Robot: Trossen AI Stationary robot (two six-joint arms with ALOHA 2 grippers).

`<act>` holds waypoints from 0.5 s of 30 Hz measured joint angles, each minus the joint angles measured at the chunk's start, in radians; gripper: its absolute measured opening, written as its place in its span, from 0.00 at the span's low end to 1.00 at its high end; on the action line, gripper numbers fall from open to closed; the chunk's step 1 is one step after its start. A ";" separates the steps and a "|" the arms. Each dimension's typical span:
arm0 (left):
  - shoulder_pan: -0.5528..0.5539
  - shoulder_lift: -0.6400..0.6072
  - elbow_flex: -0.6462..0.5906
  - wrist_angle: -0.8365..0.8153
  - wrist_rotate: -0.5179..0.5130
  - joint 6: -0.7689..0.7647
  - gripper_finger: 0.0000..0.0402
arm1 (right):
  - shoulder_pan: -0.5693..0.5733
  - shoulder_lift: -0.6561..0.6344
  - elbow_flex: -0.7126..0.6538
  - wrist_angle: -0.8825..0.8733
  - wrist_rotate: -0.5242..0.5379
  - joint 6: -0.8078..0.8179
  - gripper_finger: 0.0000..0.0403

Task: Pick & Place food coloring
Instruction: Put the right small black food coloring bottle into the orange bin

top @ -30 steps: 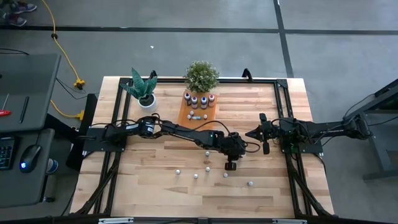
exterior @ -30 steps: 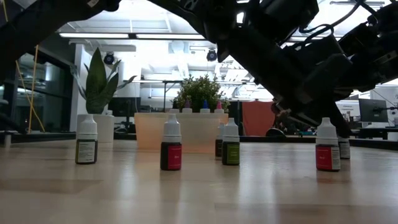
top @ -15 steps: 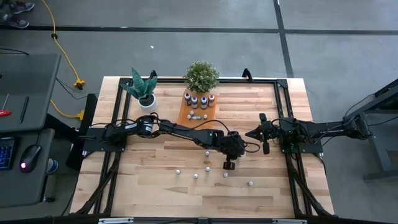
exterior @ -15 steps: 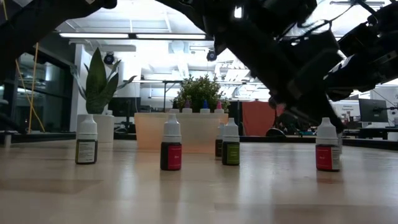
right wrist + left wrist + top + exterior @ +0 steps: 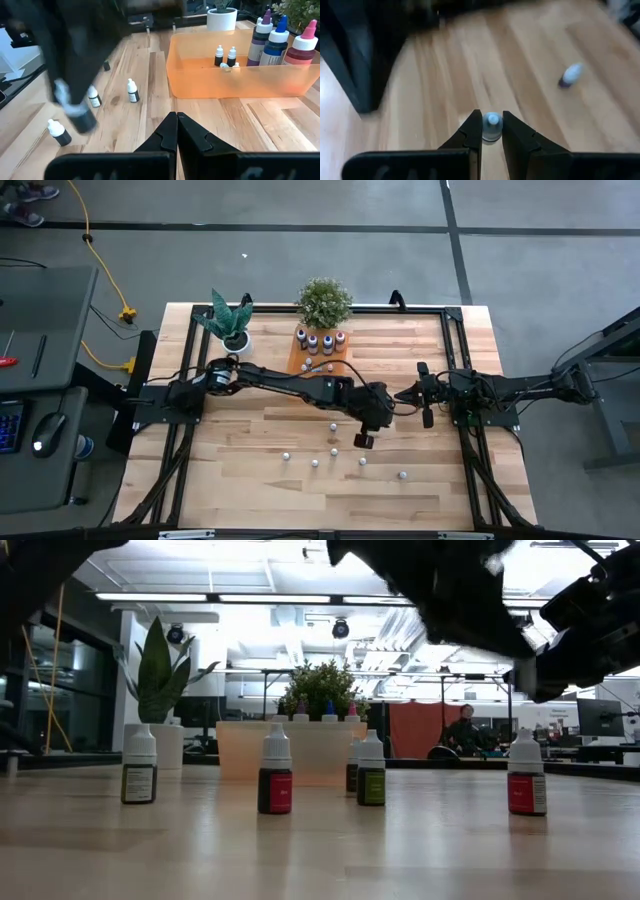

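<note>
Several tiny white-capped food coloring bottles stand upright on the wood, e.g. point(image 5: 334, 450), point(image 5: 403, 475), point(image 5: 275, 778), point(image 5: 526, 775). More small ones lie in the orange tray point(image 5: 300, 366), behind which taller bottles point(image 5: 281, 35) stand. My left gripper point(image 5: 362, 440) reaches out to the table's middle right and is shut on one small bottle point(image 5: 491, 125), above the loose ones. My right gripper point(image 5: 425, 415) waits shut just right of it, touching nothing. My left gripper pinches the small bottle between its two fingers, one on each side of the white cap and shoulder point(image 5: 491, 121). The fingers come from above, slanting down. The bottle hangs tilted below them, lifted clear of the table.
A spiky potted plant point(image 5: 232, 325) and a bushy one point(image 5: 323, 302) stand at the far edge beside the tray. Black frame rails point(image 5: 452, 340) run along the table's sides. Bare wood lies between the loose bottles and the near edge.
My left gripper has risen and drifted a little toward the tray, carrying the bottle up off the table. In the low view the arm has climbed out of the bottles' row, and the bottle behind the right-hand red one is gone.
</note>
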 joint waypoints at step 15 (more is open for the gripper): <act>0.020 -0.172 0.000 -0.254 0.069 0.122 0.10 | 0.000 0.005 0.000 0.002 0.000 0.000 0.00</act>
